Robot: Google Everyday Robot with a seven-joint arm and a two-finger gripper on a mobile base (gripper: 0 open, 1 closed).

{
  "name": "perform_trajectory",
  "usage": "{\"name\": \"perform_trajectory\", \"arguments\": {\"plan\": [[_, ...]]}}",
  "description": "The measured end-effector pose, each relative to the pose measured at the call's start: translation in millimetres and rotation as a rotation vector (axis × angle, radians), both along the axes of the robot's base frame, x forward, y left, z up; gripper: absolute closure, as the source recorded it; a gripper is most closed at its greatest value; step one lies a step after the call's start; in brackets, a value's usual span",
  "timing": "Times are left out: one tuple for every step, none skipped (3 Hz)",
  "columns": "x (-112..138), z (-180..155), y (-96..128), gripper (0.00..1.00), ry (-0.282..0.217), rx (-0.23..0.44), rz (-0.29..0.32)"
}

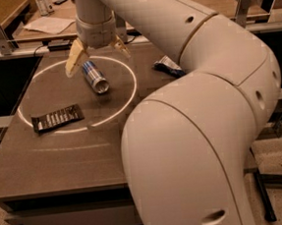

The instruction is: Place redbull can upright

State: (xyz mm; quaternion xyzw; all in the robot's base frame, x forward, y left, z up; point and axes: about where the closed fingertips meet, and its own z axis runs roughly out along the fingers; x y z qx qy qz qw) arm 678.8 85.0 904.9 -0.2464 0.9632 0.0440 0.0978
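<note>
The redbull can [94, 76] lies on its side on the brown table [61, 156], inside a bright ring of light, its silver end pointing to the front right. My gripper [98, 53] hovers right above the can's far end, open, with one yellowish finger [75, 58] to the left and the other [122, 46] to the right of it. The gripper holds nothing. The large white arm fills the right half of the view.
A flat dark wrapper [57, 118] lies at the ring's front left. A crinkled blue-white snack bag [168, 66] lies to the right, partly hidden by the arm. A second table [39, 24] with paper stands behind.
</note>
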Motion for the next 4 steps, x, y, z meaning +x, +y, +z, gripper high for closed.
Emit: {"name": "perform_trajectory", "arguments": {"plan": [[3,-1,3,0.0,-0.01,0.008,0.001],[9,-8,9,0.0,-0.007,-0.001,-0.058],[15,-23,19,0.0,-0.003,-0.021,-0.143],[21,-34,27,0.0,-0.004,-0.038,-0.18]]}}
